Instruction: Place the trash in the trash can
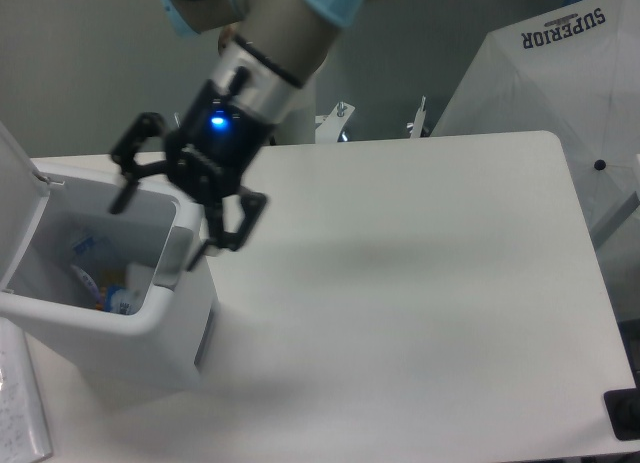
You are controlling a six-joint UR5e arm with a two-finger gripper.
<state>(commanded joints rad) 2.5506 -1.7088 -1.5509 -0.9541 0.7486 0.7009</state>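
Observation:
The trash can [110, 325] is a boxy white bin at the table's left edge, with its lid [18, 198] swung open to the left. Down inside lies the trash: the crushed bluish bottle [121, 300], with a pale scrap beside it that may be the wrapper [139, 276], though I cannot tell for sure. My gripper [165, 228] hangs open over the can's right rim. Its fingers are spread wide and hold nothing.
A white sheet [20, 413] lies at the bottom left beside the can. A white "SUPERIOR" umbrella [560, 73] stands off the table's right rear. A black object [625, 413] sits at the lower right corner. The arm's base post [300, 98] rises behind the table.

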